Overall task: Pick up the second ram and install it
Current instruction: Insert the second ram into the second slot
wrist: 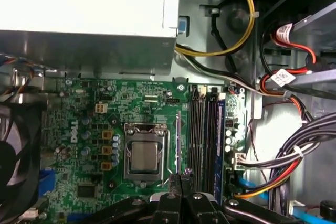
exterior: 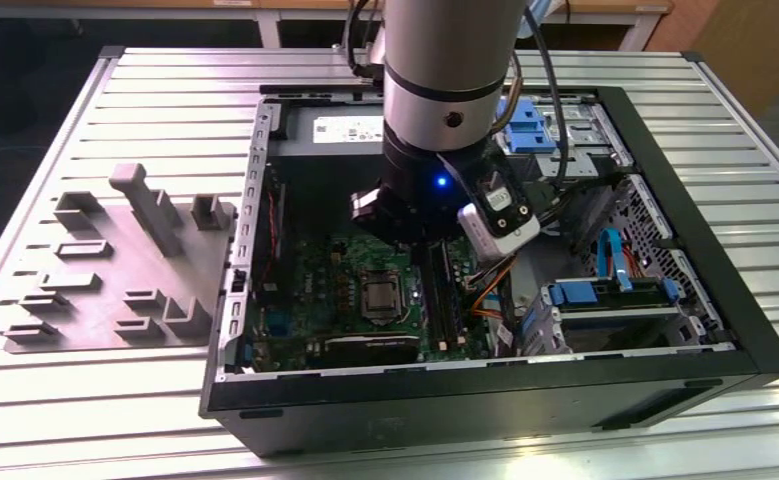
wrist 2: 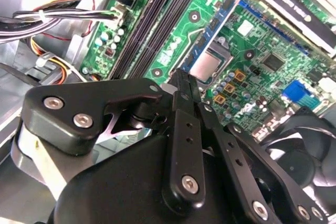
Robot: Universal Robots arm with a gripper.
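- Table [exterior: 136, 90]: slatted top carrying the whole job within my reach.
- Case [exterior: 496, 400]: laid on its side with the panel off, I judge so that the board faces up to a descending tool.
- Arm [exterior: 449, 70]: reaches straight down into the case.
- Tray [exterior: 96, 335]: grey plate of upright holders at the exterior view's left, just beside the case; likely a parts stand.
- Supply [wrist: 84, 19]: pale box along the board's edge; its white label carries symbols and print that I leave unread.
- Board [wrist: 152, 98]: green, with a white printed logo beside the socket [wrist: 144, 157], also left unread.
- Cables [wrist: 294, 156]: tied in bundles to one side, which keeps the slots clear.
- Slots [wrist: 202, 135]: parallel dark strips close beside the socket.
- Gripper [wrist: 181, 179]: fingertips closed on a thin ram stick, poised over the board between socket and slots; the same closed pair appears in the second wrist view [wrist 2: 182, 80].
- Ram: one stick is in the gripper; edge-on in a slot, another would resemble the strips.
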